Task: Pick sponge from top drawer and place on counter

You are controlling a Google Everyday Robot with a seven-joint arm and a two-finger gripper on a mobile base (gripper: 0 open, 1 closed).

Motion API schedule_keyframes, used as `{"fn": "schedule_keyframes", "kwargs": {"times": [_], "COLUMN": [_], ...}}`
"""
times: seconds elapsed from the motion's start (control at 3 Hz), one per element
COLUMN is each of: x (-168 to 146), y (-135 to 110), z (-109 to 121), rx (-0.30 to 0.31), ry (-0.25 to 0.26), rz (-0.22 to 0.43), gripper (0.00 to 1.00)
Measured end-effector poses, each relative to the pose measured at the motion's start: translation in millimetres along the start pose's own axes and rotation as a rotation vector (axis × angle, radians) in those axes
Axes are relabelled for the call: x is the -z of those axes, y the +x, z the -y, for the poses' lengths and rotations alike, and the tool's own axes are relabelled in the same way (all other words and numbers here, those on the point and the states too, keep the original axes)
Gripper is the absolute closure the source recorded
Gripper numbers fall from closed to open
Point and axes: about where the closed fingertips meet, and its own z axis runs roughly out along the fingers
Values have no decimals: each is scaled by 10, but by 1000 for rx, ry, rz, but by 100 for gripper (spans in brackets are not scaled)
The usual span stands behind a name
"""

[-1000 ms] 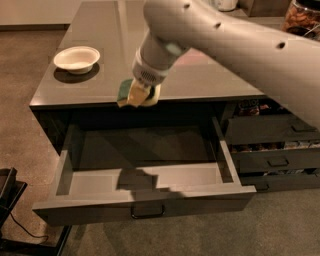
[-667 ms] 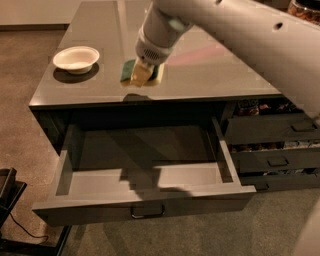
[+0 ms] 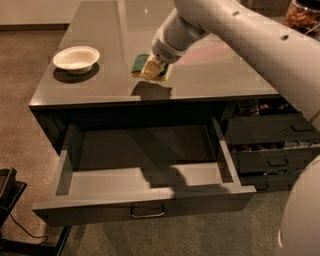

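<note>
My gripper (image 3: 151,67) hangs from the white arm that reaches in from the upper right, over the middle of the counter (image 3: 220,70). It is shut on the sponge (image 3: 141,63), whose dark green face and yellow foam show at the gripper's tip. The sponge is low over the glossy countertop, with its dark reflection just in front of it; I cannot tell whether it touches the surface. The top drawer (image 3: 145,202) stands pulled open below the counter's front edge, with nothing visible inside and a small metal bar handle on its front.
A white bowl (image 3: 76,57) sits on the counter's left side. Narrower dark stacked drawers (image 3: 272,145) are partly open at the right. A jar (image 3: 302,15) stands at the far right. A black frame (image 3: 10,200) is on the floor at the lower left.
My gripper has carried the sponge from the counter's front edge further back over the countertop. The drawer has stayed open.
</note>
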Motion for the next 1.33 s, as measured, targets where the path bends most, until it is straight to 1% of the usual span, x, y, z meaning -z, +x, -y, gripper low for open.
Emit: {"fn": "schedule_keyframes", "kwargs": {"times": [0.33, 0.67, 1.33], "x": [-222, -237, -238], "y": [159, 155, 155], "z": [167, 199, 199], "rx": [-71, -76, -76], "ry": [23, 32, 32], "rz": [84, 93, 93], "gripper": [100, 81, 35]}}
